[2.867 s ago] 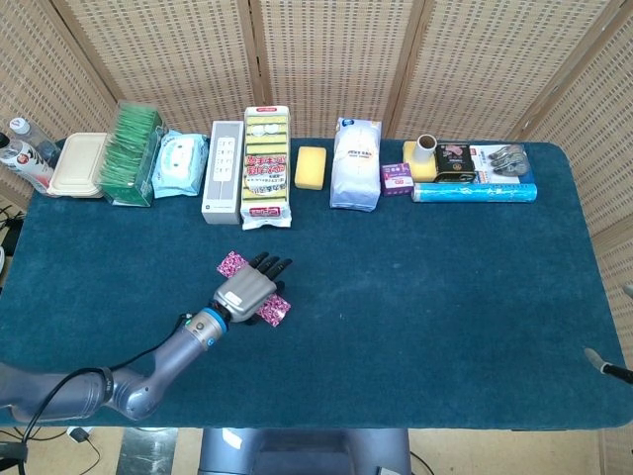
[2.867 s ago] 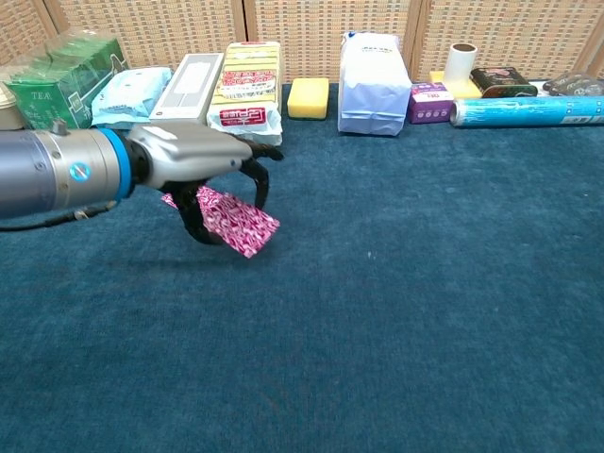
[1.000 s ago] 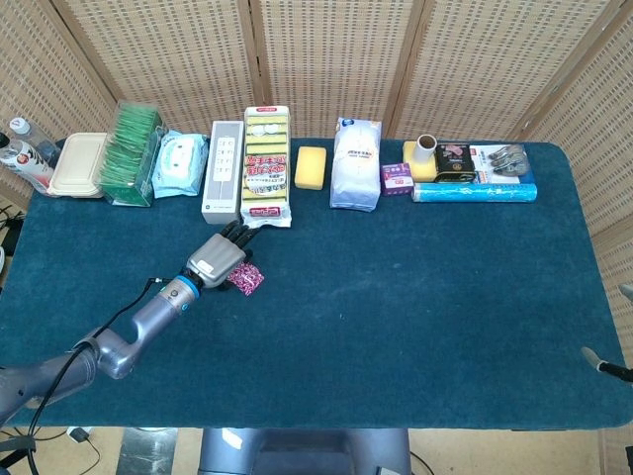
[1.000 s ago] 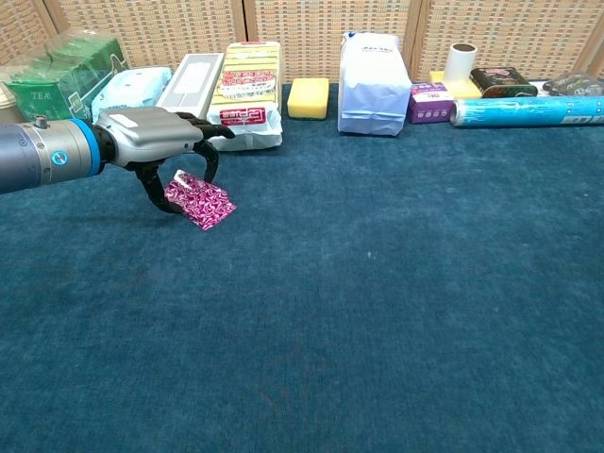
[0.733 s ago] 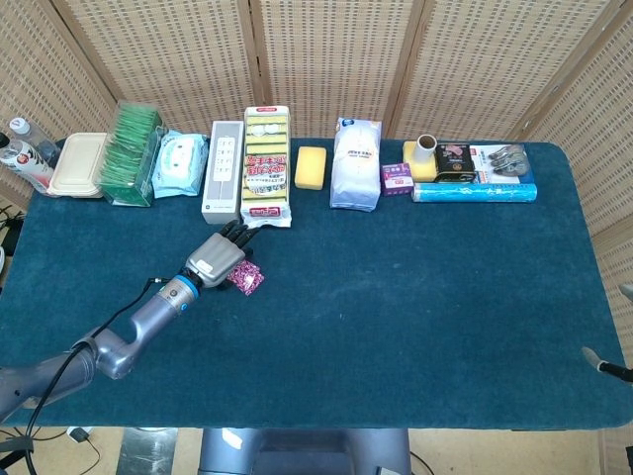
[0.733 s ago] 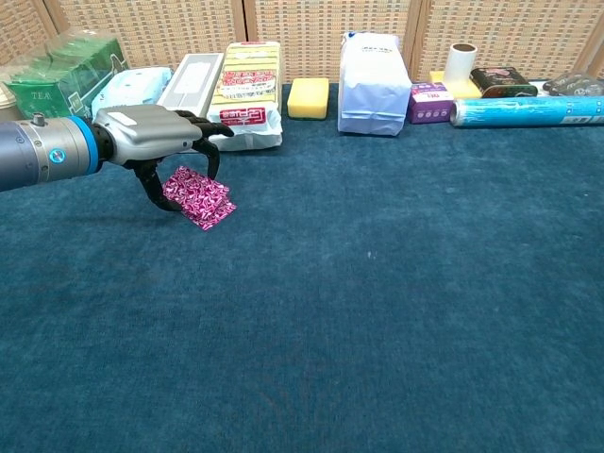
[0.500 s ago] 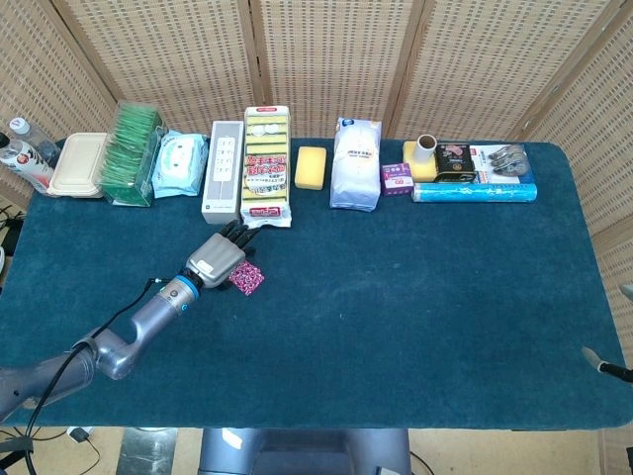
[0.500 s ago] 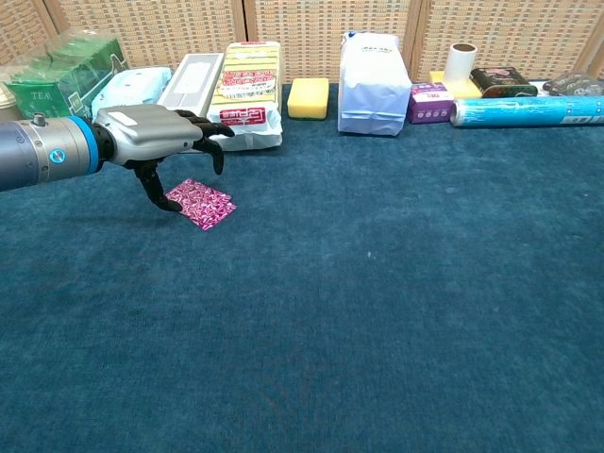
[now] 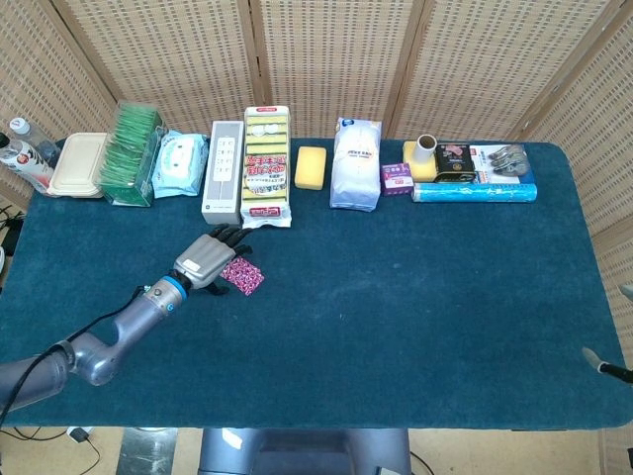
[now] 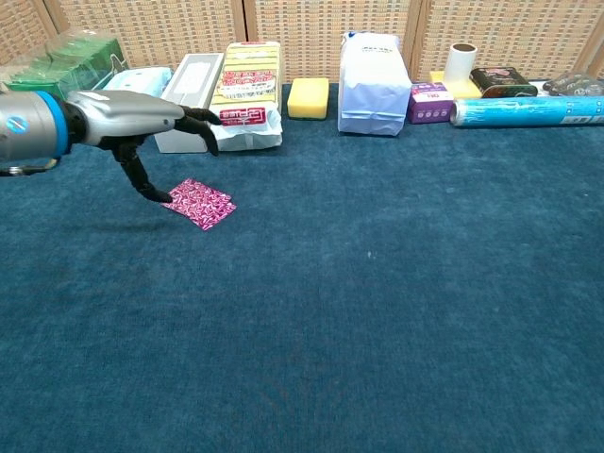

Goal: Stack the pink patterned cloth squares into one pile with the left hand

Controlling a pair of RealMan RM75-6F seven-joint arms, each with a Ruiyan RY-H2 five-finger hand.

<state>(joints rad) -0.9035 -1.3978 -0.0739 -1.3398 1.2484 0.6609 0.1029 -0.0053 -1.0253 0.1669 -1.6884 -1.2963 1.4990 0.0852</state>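
Reaching in from the lower left, left hand (image 9: 205, 260) raised just above the dark blue carpet-like table cover (image 9: 415, 297), palm down, fingers spread and released, holding nothing. Thumb (image 10: 142, 179) angled down in the chest view, its tip at or just beside the left edge of the pink patterned cloth square (image 10: 200, 202); actual contact impossible to tell. Grey metal forearm with a blue ring at the wrist, black fingers. Cloth flat on the nap, thin, roughly square, turned like a diamond, magenta with a fine white print. Near the yellow sponge pack (image 9: 267, 166), a little in front of it. Right hand out of sight in the chest view, only its fingertips showing at the right edge of the head view.
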